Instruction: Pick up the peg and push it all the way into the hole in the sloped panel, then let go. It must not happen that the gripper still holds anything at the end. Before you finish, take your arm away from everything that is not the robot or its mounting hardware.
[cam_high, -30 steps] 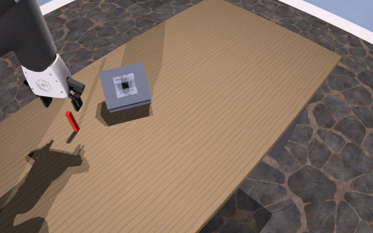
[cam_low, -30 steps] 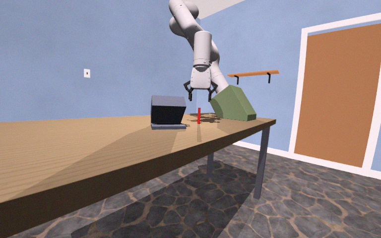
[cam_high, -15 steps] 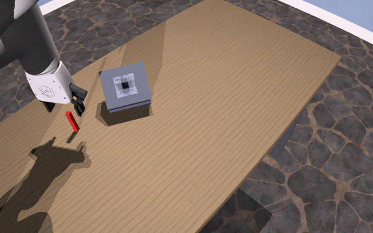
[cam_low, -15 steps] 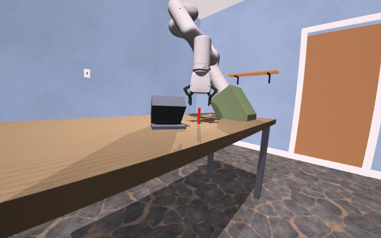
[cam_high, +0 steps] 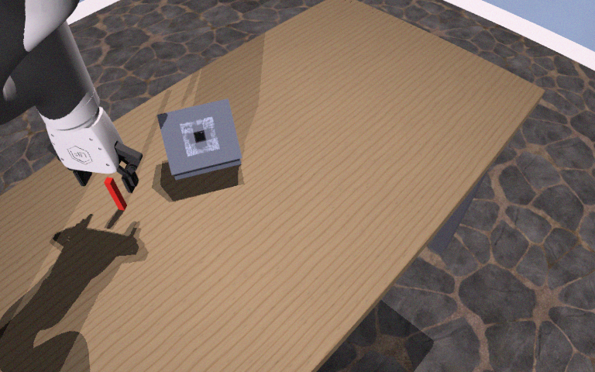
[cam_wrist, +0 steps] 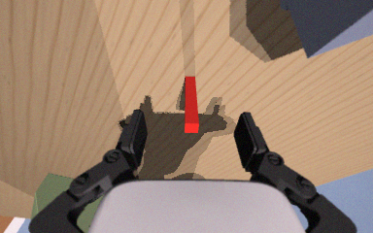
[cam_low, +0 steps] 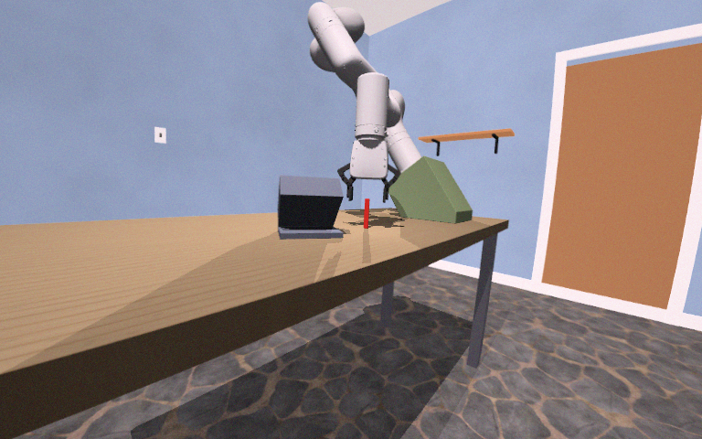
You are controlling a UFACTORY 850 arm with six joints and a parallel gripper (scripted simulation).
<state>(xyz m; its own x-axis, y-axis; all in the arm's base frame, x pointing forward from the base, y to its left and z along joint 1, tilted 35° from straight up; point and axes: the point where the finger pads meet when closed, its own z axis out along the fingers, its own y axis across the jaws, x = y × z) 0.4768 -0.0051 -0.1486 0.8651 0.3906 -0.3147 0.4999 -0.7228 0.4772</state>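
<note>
In the left part of the top view, the red peg point(cam_high: 115, 193) stands upright on the wooden table point(cam_high: 351, 175), near its left end and well in from the long edges. The gripper point(cam_high: 106, 180) hangs directly above it, fingers spread wide and holding nothing. In the wrist view the peg's top point(cam_wrist: 191, 127) sits between the two fingers, with free space on either side. The sloped panel point(cam_high: 199, 138) with its dark hole point(cam_high: 199, 136) stands just right of the peg, apart from it.

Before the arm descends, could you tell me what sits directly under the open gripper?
The red peg stands upright on the table under the open gripper, untouched. The peg's foot is visible in the wrist view.
</note>
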